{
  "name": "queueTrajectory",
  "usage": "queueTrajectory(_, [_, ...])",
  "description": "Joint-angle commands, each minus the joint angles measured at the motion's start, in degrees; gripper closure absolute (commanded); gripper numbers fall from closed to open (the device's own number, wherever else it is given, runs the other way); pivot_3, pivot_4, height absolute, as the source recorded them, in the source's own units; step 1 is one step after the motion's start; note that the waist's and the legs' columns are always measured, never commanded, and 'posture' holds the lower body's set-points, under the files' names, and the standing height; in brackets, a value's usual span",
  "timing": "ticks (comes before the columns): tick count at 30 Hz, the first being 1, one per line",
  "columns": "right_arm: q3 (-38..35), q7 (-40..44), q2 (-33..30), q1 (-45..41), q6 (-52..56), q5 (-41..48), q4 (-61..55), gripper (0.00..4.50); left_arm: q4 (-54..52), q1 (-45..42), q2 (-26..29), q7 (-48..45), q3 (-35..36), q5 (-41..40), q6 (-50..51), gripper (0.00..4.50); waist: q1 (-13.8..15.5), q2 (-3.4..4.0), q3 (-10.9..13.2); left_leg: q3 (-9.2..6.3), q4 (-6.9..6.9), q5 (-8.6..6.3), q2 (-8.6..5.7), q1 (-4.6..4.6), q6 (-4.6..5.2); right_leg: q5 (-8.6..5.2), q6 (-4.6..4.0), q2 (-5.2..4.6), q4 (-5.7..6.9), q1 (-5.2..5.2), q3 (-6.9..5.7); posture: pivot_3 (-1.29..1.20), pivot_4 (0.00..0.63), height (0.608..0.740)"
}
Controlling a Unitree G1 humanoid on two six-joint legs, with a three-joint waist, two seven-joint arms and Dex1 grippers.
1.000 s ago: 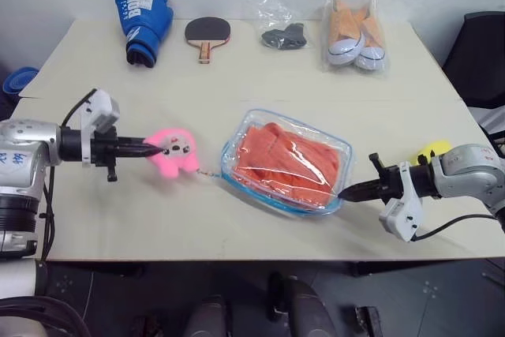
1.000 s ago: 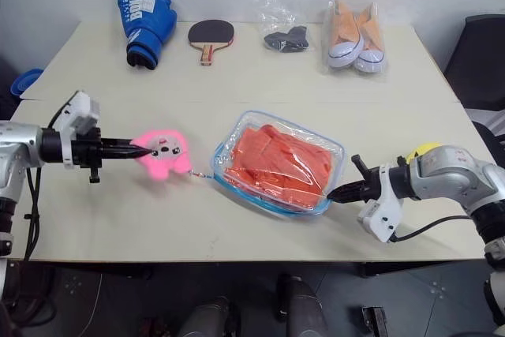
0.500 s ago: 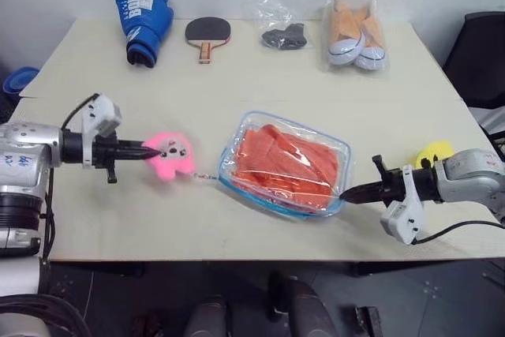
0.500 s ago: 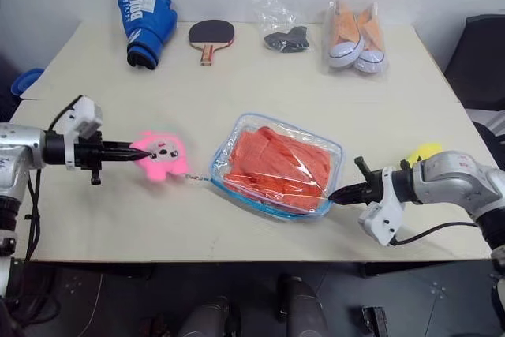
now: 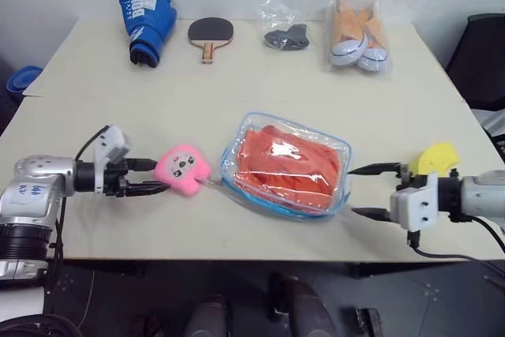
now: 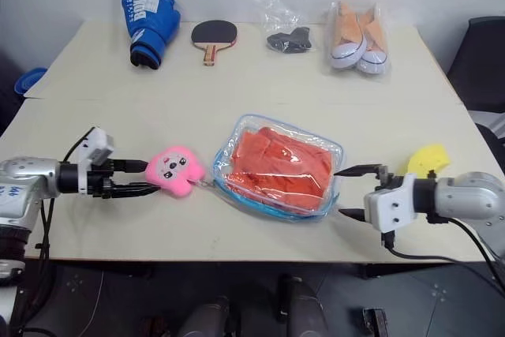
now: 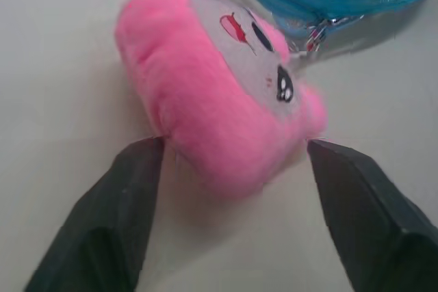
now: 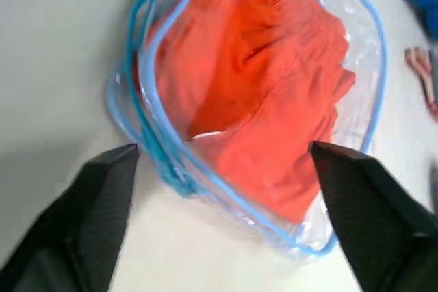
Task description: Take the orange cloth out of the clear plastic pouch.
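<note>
- My left gripper (image 5: pixel 154 177) lies low over the table (image 5: pixel 260 76), arm reaching in from the left edge, fingers pointing toward the middle and a little downward.
- Its jaws are spread wide with nothing between them; the pink plush toy (image 5: pixel 182 170) sits just past the fingertips, and from the left wrist camera it lies in the gap ahead of the two fingers (image 7: pixel 109 223), apart from both.
- A small metal chain joins the plush to the near end of the clear plastic pouch (image 5: pixel 341 151), which lies just beyond the plush as seen from that gripper.
- My right gripper (image 5: pixel 364 191) comes in from the right edge, slanting downward, pointing left at the pouch.
- Its jaws also stand wide, one finger above the other, gripping nothing; the tips are just short of the pouch's right end, and I can't tell whether the upper tip brushes the plastic.
- The orange cloth (image 5: pixel 288 165) is inside the pouch, bunched in folds and filling most of it; the pouch lies flat on the table between my two grippers.
- From the right wrist camera the blue zipper edging (image 8: pixel 161 148) of the pouch faces the spread fingers, the cloth behind it.
- A yellow foam wedge (image 5: pixel 433 157) lies just behind my right wrist.
- Well beyond both grippers, along the far edge: a blue boxing glove (image 5: pixel 144 13), a table tennis paddle (image 5: pixel 209 33), a bag with a black item (image 5: pixel 286 35) and bagged sneakers (image 5: pixel 357 33).
</note>
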Motion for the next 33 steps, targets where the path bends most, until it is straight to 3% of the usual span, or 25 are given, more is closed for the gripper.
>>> queueTrajectory(1, [-11.35, -0.92, -0.44, 7.34, 10.23, 7.03, -8.70, 0.00, -2.81, -0.82, 1.02, 3.17, 4.44, -2.00, 1.76, 0.02, 0.23, 0.00, 0.00, -0.01, 0.00, -0.01, 0.00, 0.01, 0.01, 0.00, 0.00, -0.01, -0.04, 0.03, 0.00, 0.00, 0.150, 0.740])
queueTrajectory(3, [-15.93, -0.51, 0.30, 11.46, 15.39, 9.18, -12.23, 0.00, -2.99, -0.79, 1.56, 4.44, 4.52, -0.86, 1.33, 0.02, 0.58, -0.01, -0.01, 0.00, 0.00, -0.03, -0.01, 0.06, 0.00, 0.00, 0.00, 0.00, -0.09, 0.05, 0.02, 0.00, 0.150, 0.740])
queueTrajectory(8, [-26.67, -5.22, 3.05, 16.54, 37.81, 26.55, -24.39, 0.00, 2.51, -8.72, 4.55, 6.34, 4.62, 2.38, -4.35, 0.02, 1.02, -0.05, 0.00, 0.01, 0.00, -0.07, 0.02, 0.05, -0.01, 0.00, 0.00, 0.07, -0.09, 0.02, 0.03, 0.00, 0.150, 0.740])
queueTrajectory(11, [-27.91, -8.96, 5.05, 15.06, 45.59, 33.31, -29.86, 0.00, -6.40, -17.32, 3.19, 2.93, 2.31, -2.15, 0.80, 0.02, 1.71, -0.36, 0.06, -0.12, 0.11, -0.07, 0.00, -0.08, -0.01, 0.01, -0.01, 0.03, -0.10, 0.02, -0.07, 0.00, 0.150, 0.740])
queueTrajectory(15, [-23.62, -15.26, 7.42, 10.21, 53.98, 39.11, -35.51, 0.00, -18.66, -18.16, -0.93, -1.44, -7.61, 1.84, -7.14, 0.02, 1.90, 0.00, -0.17, -0.12, 0.08, -0.19, -0.12, -0.10, 0.15, 0.05, 0.11, -0.06, -0.20, 0.13, -0.08, 0.00, 0.150, 0.740])
queueTrajectory(19, [-20.21, -18.93, 10.04, 6.34, 58.62, 40.08, -38.13, 0.00, -21.04, -15.38, -2.43, -5.33, -15.26, 8.60, -19.87, 0.02, 1.09, -0.05, -0.12, 0.13, 0.06, -0.21, -0.12, -0.07, 0.19, 0.06, 0.19, 0.07, -0.26, 0.11, 0.05, 0.00, 0.150, 0.740])
queueTrajectory(23, [-18.56, -21.58, 12.95, 4.26, 61.35, 39.40, -39.43, 0.00, -13.05, -16.26, -4.87, -3.47, -19.78, 16.70, -34.51, 0.02, 1.04, -0.22, -0.03, 0.29, 0.06, -0.13, -0.05, -0.04, 0.06, 0.04, 0.08, 0.18, -0.26, 0.11, 0.24, 0.00, 0.150, 0.740])
queueTrajectory(28, [-18.98, -24.51, 16.09, 4.62, 63.19, 38.34, -41.10, 0.00, -6.21, -17.43, -9.70, 1.16, -21.30, 21.31, -43.12, 0.02, 1.29, -0.22, -0.03, 0.30, 0.05, -0.14, -0.06, -0.03, 0.12, 0.03, 0.07, 0.14, -0.17, 0.11, 0.28, 0.00, 0.150, 0.740])
queueTrajectory(33, [-19.05, -25.37, 17.95, 5.56, 64.01, 37.13, -42.33, 0.00, -2.32, -17.42, -13.47, 3.52, -19.69, 20.11, -43.86, 0.02, 1.33, -0.22, -0.03, 0.22, 0.09, -0.20, -0.08, -0.09, 0.30, 0.10, 0.19, 0.11, -0.17, 0.03, 0.14, 0.00, 0.150, 0.740])
